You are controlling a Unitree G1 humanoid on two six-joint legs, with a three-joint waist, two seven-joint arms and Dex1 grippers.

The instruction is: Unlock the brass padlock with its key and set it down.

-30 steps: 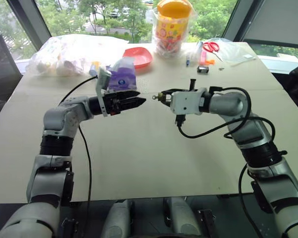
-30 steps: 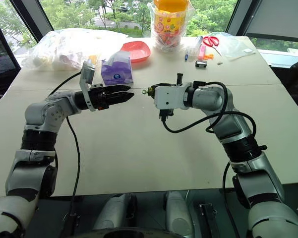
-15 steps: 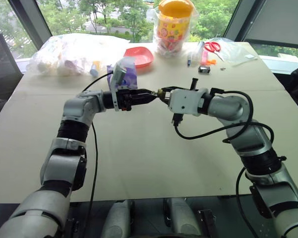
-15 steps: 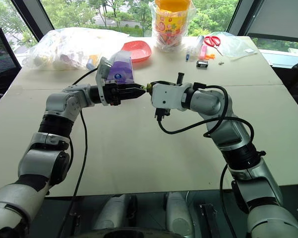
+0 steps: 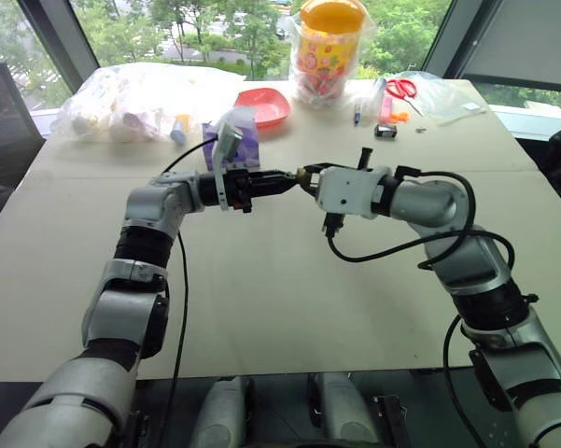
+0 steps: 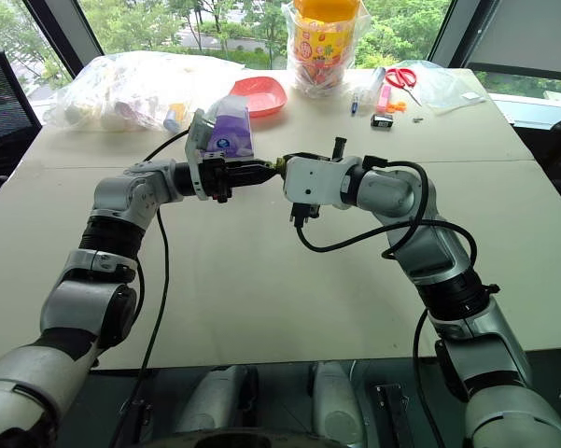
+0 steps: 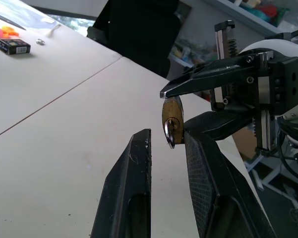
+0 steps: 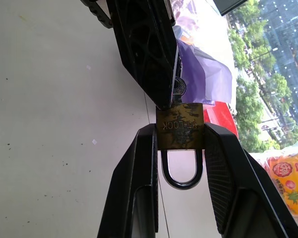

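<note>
1. The right arm reaches in over the surface (image 5: 261, 308) with its elbow bent, forearm level and aimed toward the robot's left.
2. The right pincer (image 8: 180, 135) is clamped on the brass padlock (image 8: 180, 133): the lock's body sits squeezed between the two black fingers, with the silver shackle looping back toward the wrist between them.
3. The left arm comes across from the other side, elbow raised, its forearm level and pointing to the right, so the two pincers meet tip to tip in mid-air above the surface.
4. The left pincer (image 7: 167, 141) has its fingers a narrow gap apart. The key (image 7: 169, 135) stands in the padlock's keyhole just at that gap, touching or nearly touching one finger; I cannot tell whether the fingers actually grip it.
5. Just beyond the left pincer lies a purple pouch (image 5: 235, 142), and past that a red bowl (image 5: 261, 105).
6. Well beyond the right pincer, at the far edge, are a small black box (image 5: 383, 132) and red-handled scissors (image 5: 399, 89).
</note>
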